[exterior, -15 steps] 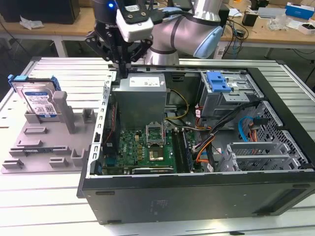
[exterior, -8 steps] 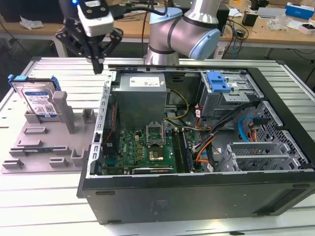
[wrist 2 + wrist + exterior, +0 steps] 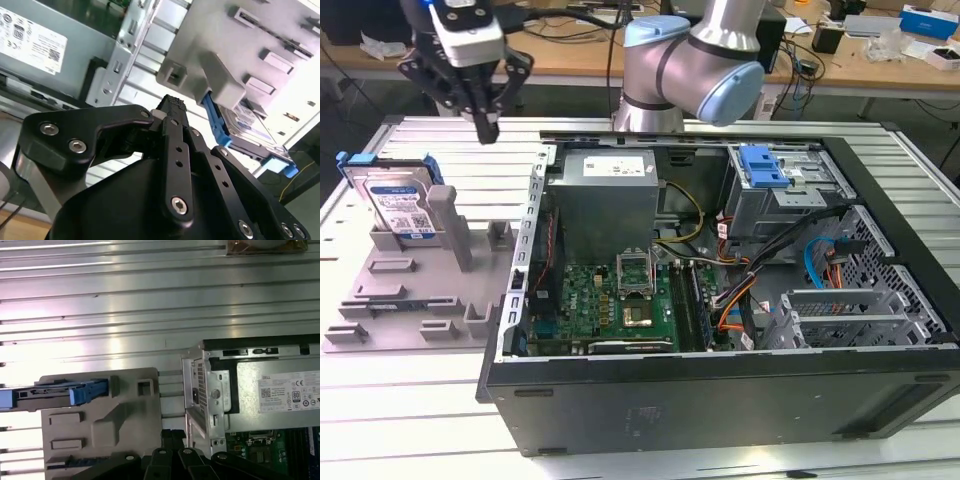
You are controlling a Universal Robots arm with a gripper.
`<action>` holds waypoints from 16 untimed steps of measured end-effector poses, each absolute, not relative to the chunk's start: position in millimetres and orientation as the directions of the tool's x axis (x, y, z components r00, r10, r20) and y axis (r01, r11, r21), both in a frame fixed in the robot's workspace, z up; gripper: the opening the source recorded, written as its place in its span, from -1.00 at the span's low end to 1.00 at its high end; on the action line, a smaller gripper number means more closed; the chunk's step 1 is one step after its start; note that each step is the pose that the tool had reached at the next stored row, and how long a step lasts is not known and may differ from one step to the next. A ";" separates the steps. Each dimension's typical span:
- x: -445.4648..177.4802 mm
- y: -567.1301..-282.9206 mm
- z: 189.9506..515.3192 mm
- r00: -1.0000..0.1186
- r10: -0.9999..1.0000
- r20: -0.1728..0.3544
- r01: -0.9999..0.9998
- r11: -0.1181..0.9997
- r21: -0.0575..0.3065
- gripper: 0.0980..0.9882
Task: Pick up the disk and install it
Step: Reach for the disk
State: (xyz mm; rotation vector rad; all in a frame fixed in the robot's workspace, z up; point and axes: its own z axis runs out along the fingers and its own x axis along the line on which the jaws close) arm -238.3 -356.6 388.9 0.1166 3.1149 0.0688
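Exterior view: ribbed metal table [image 3: 420,400]; cluttered desk [image 3: 570,62] behind; hand [image 3: 486,135] clenched empty, apart from disk [image 3: 400,200]

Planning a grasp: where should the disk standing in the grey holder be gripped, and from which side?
The disk stands on edge, its lower part seated in the grey holder, so probably pinch its free upper edge across the flat faces, coming from above.

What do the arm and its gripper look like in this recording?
The arm is built of silver-grey rounded segments with light blue joint caps. Its gripper is black, with angular linkage bars fastened by silver screws and slim fingers ending in ribbed pads. A white and grey box-shaped housing is mounted above the gripper.
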 end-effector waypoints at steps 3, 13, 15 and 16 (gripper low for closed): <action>-250.2 -351.6 388.4 -0.997 0.075 -0.022 0.074 0.996 0.045 -0.98; -302.1 -333.3 386.6 -0.997 0.075 -0.021 0.074 0.996 0.045 -0.98; -312.4 -330.7 385.9 -0.997 0.075 -0.019 0.074 0.996 0.045 -0.98; -316.5 -329.8 385.7 -0.997 0.075 -0.019 0.074 0.996 0.045 -0.98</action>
